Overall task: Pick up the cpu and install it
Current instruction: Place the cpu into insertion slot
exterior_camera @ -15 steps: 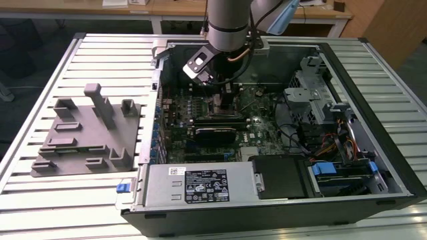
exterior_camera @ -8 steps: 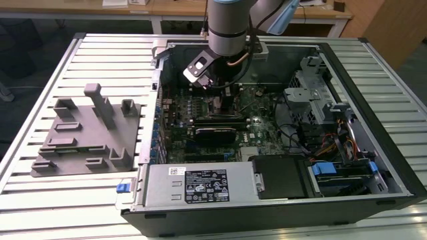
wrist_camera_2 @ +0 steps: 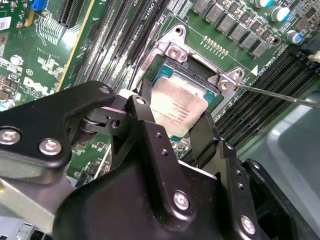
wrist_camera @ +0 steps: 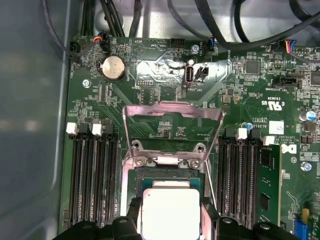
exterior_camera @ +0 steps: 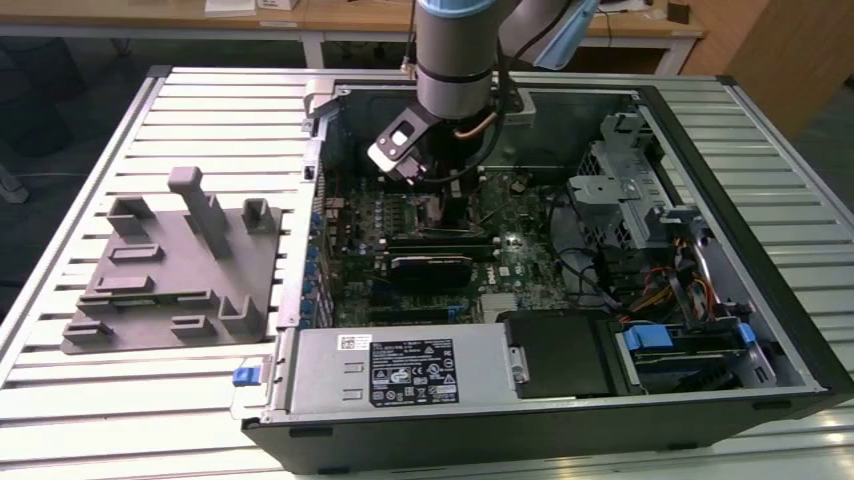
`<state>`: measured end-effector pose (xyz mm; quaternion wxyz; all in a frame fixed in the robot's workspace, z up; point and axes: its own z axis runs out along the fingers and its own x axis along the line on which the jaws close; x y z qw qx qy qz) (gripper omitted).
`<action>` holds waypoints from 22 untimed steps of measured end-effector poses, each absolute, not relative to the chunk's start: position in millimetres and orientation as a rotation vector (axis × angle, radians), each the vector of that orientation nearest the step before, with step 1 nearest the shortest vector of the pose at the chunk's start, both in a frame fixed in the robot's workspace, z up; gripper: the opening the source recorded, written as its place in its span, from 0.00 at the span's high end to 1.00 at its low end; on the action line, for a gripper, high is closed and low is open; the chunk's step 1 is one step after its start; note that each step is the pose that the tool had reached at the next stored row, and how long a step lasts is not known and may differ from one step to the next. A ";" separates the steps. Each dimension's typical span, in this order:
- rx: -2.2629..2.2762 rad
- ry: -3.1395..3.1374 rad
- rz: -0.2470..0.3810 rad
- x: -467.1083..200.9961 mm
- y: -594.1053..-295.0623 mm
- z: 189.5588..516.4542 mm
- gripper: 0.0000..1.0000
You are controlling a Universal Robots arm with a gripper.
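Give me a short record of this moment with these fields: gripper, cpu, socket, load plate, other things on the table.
gripper: inside the open computer case, shut on the cpu by two opposite edges
cpu: silvery top up, over the socket; seated or not, cannot tell
socket: on the green motherboard, memory slots on both sides
load plate: swung open, off the socket
other things: grey fixture block on the slatted table, at the exterior view's left of the case

Exterior overview; both wrist views close over socket [wrist_camera_2: 175,50] [wrist_camera: 165,161]
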<state>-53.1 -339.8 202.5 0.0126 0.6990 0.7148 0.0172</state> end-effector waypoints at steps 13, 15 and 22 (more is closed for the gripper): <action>2.179 2.228 0.053 -52.4 -337.7 195.3 0.46; 2.179 2.228 0.053 -52.3 -337.7 194.1 0.46; 2.179 2.228 0.052 -51.4 -336.5 191.0 0.46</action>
